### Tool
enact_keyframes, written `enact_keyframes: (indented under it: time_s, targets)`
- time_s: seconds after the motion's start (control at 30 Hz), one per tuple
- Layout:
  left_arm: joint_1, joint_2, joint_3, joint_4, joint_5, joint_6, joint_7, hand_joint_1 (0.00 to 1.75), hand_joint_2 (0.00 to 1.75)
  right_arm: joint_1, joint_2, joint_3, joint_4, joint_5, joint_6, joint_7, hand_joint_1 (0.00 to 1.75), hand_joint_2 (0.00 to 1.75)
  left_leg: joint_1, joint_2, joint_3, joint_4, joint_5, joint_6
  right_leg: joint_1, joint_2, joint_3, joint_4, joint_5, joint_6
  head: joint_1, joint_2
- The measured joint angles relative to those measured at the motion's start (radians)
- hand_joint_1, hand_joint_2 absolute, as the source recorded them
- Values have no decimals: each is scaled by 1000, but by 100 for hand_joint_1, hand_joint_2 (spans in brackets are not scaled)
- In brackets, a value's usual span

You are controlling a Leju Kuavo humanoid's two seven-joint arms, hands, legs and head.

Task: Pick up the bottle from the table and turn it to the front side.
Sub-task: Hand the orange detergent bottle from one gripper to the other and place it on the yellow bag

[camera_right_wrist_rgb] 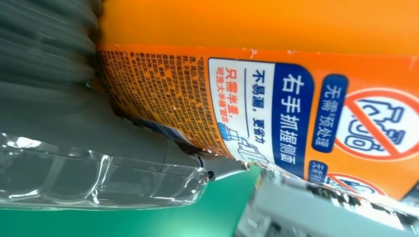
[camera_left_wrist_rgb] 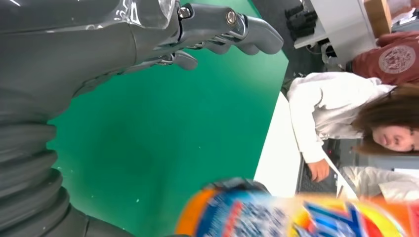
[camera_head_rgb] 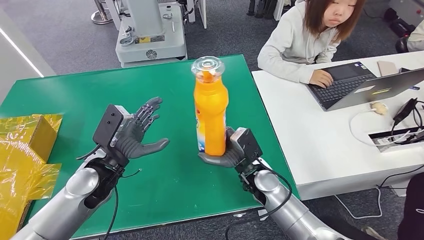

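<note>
An orange bottle (camera_head_rgb: 210, 112) with a clear cap stands upright above the green table (camera_head_rgb: 165, 80), gripped near its base by my right hand (camera_head_rgb: 231, 150). The right wrist view looks straight at the bottle's printed label (camera_right_wrist_rgb: 276, 108). My left hand (camera_head_rgb: 136, 132) hovers open to the left of the bottle, palm facing it, a short gap away. In the left wrist view the blurred bottle label (camera_left_wrist_rgb: 296, 217) shows beyond my spread fingers (camera_left_wrist_rgb: 232, 29).
Yellow wrapped boxes (camera_head_rgb: 25, 145) lie at the table's left edge. A white desk (camera_head_rgb: 325, 135) adjoins the right side, with a person (camera_head_rgb: 310, 35) typing on a laptop (camera_head_rgb: 345, 82). A grey machine base (camera_head_rgb: 150, 35) stands behind the table.
</note>
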Motion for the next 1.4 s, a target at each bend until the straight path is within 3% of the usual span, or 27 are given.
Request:
enact_keyframes:
  time_s: [0.23, 0.47, 0.87, 1.07, 1.17, 1.2, 1.4]
  targets:
    - [-32, -2, -6, 0, 7, -5, 28, 0, 175, -143, 84, 73, 210, -17, 34, 4, 175, 175, 0, 0, 0, 0, 1, -1, 0, 0, -1, 1, 0, 0, 0, 0]
    - [-71, -1, -25, 3, 22, -14, 49, 0, 175, -211, 140, 128, 334, 8, 36, 12, 175, 175, 0, 0, 0, 0, 1, -2, 0, 0, -1, 1, 0, 0, 0, 0]
    - [-89, 7, -50, 3, 46, -17, 83, 0, 175, -230, 160, 185, 438, 44, 30, 22, 175, 175, 0, 0, 0, 0, 1, -2, 0, 0, -1, 1, 0, 0, 0, 0]
    - [-93, 11, -51, 3, 131, -76, 128, 0, 175, -228, 164, 208, 465, 83, 11, 17, 175, 175, 0, 0, 0, 0, 1, -2, 0, 0, -1, 1, 0, 0, 0, 0]
    - [-93, 11, -51, 3, 167, -93, 145, 127, 175, -226, 165, 211, 476, 89, 3, 11, 175, 175, 0, 0, 0, 0, 1, -2, 0, 0, -1, 1, 0, 0, 0, 0]
    - [-93, 11, -51, 3, 175, -94, 148, 163, 175, -226, 165, 212, 479, 89, 1, 8, 175, 175, 0, 0, 0, 0, 1, -2, 0, 0, -1, 1, 0, 0, 0, 0]
    - [-93, -2, -54, 6, 203, -85, 155, 157, 175, -227, 167, 211, 482, 73, -2, 1, 175, 175, 0, 0, 0, 1, 1, -2, 0, 0, -1, 1, 0, 0, 0, 0]
